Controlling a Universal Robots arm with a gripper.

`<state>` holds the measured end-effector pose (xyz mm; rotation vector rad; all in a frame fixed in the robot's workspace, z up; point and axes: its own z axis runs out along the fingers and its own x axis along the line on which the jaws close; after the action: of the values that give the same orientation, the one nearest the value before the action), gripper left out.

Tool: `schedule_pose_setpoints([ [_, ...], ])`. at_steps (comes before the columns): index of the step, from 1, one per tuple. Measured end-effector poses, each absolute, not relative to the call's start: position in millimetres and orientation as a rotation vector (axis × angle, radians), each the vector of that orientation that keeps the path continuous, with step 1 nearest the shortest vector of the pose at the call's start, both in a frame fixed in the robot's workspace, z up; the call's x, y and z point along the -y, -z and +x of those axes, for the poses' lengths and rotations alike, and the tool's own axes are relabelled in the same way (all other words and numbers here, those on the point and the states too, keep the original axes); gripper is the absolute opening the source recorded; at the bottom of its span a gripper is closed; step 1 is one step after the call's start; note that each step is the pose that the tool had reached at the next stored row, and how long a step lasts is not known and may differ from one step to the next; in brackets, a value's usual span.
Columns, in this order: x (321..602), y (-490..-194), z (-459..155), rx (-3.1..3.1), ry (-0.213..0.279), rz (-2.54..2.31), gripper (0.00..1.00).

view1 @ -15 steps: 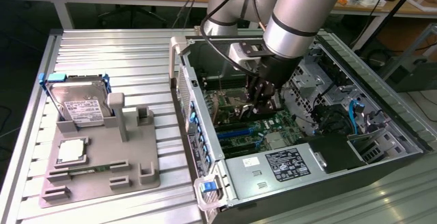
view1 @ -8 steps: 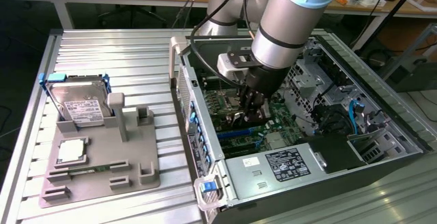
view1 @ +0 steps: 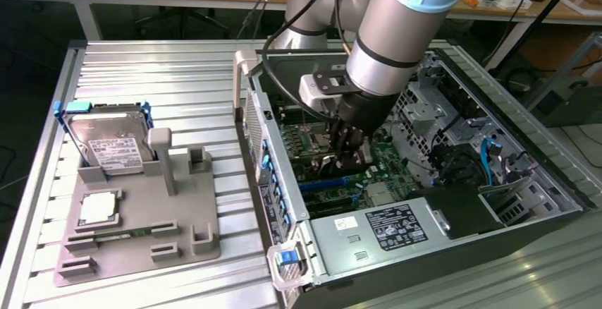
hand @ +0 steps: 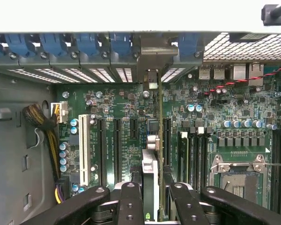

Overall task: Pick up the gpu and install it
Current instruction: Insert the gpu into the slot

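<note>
The gpu [hand: 150, 169] stands on edge between my fingers. It is a thin dark card that runs across the motherboard [hand: 122, 108] to its silver bracket [hand: 152, 58] at the case's rear slot wall. My gripper [hand: 153, 193] is shut on the card, one black finger [hand: 130, 201] on each side. The card's lower edge lies in line with a long black expansion slot [hand: 166, 140]; I cannot tell whether it is seated. In the exterior view my gripper [view1: 345, 155] reaches down into the open computer case [view1: 282, 196], low over the board.
A grey holder [view1: 141, 231] at the exterior view's left carries a silver hard drive [view1: 113, 145] and a small square chip [view1: 99, 209]. Inside the case are the power supply [view1: 388, 228], blue slot latches [hand: 79, 44], a yellow-black cable bundle [hand: 47, 136] and the CPU socket [hand: 236, 176].
</note>
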<state>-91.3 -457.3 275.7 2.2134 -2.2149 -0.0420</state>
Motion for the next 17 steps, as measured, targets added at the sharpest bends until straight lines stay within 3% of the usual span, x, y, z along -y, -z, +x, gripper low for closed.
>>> schedule_pose_setpoints([
  [17,457,-264,-91,2.215,0.042,2.213,0.27],
])
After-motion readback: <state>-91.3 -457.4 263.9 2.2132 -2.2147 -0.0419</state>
